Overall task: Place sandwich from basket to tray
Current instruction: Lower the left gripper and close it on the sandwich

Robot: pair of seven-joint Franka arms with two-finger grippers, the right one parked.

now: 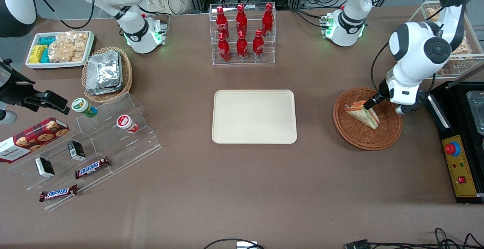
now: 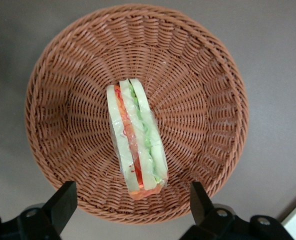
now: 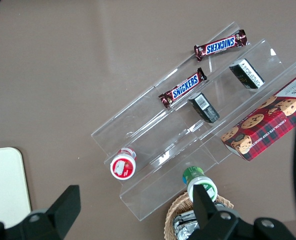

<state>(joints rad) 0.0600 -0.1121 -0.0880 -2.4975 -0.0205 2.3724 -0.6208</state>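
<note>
Hovering just above the round reddish-brown basket (image 2: pixel 138 112) toward the working arm's end of the counter (image 1: pixel 242 188), with the claw (image 2: pixel 133 205) spread wide and empty, one finger to each side of the sandwich (image 2: pixel 136 140) as though lined up to close across its bread faces. Lying on edge inside the basket, untouched, with red, orange and green filling facing up toward the wrist camera. Waiting bare at the middle of the counter, well apart from the basket: the cream tray (image 1: pixel 254 116), apparently the drop spot once the wedge is lifted out.
</note>
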